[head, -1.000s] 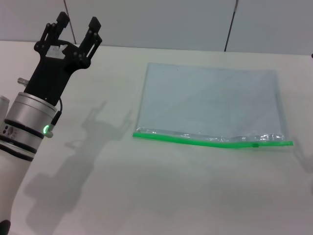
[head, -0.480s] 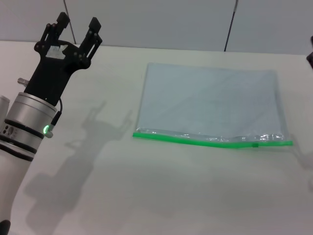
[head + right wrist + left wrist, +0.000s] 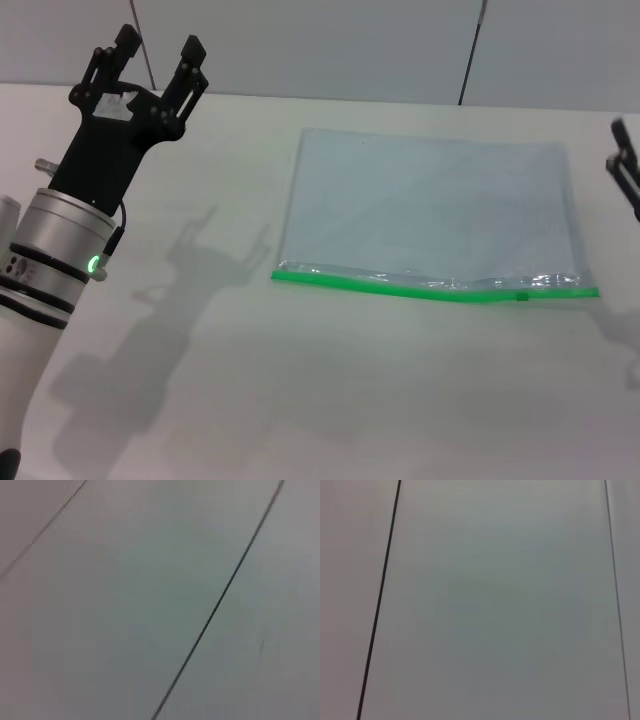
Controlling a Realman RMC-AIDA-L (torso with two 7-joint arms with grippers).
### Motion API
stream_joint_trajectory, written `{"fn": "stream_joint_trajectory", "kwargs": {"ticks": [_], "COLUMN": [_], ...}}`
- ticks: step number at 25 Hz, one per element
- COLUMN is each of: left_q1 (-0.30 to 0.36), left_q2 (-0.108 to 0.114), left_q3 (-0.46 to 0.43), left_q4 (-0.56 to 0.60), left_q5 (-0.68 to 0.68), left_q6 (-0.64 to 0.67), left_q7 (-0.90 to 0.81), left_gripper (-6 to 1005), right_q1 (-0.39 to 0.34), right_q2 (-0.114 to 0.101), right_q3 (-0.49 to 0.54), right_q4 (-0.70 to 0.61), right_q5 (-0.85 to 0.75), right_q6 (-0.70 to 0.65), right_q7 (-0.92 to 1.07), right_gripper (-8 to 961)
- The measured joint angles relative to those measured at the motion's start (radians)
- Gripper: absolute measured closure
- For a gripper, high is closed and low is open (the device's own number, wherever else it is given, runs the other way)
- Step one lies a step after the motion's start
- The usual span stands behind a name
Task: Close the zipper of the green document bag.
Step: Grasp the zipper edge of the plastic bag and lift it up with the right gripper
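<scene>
Green document bag [image 3: 430,210] lay flat on the table [image 3: 300,400], zipper [image 3: 435,290] along its near edge; left gripper [image 3: 158,50] raised far left, fingers apart; right gripper [image 3: 625,165] at right edge, state unclear

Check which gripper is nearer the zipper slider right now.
Right. The right gripper is just entering at the table's right edge, beyond the bag's right side, up from the slider. The left gripper is raised far off to the left, well clear of the green document bag.
</scene>
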Motion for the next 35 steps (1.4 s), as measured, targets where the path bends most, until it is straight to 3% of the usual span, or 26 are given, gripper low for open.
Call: {"fn": "stream_joint_trajectory", "kwargs": {"ticks": [15,26,35], "left_q1": [0.005,0.009,0.009], "left_q2": [0.000,-0.001,0.000], "left_q3": [0.000,-0.002,-0.004], "left_q4": [0.003,0.017,0.017], "left_q5": [-0.009,-0.009,-0.009], "left_q6": [-0.002,-0.002,-0.001], "left_q7": [0.001,0.001,0.001], "left_gripper": [225,225,226], "right_q1": [-0.074,-0.089,-0.097], "right_q2": [0.005,0.006,0.009], "right_q3": [-0.027,-0.013,-0.021], "right_q4": [-0.009,-0.002,-0.019], "right_q5": [0.007,0.073,0.078], "right_q6": [0.214,0.330,0.349], "right_q7": [-0.397,-0.496,-0.651], "right_gripper": [105,108,113]}}
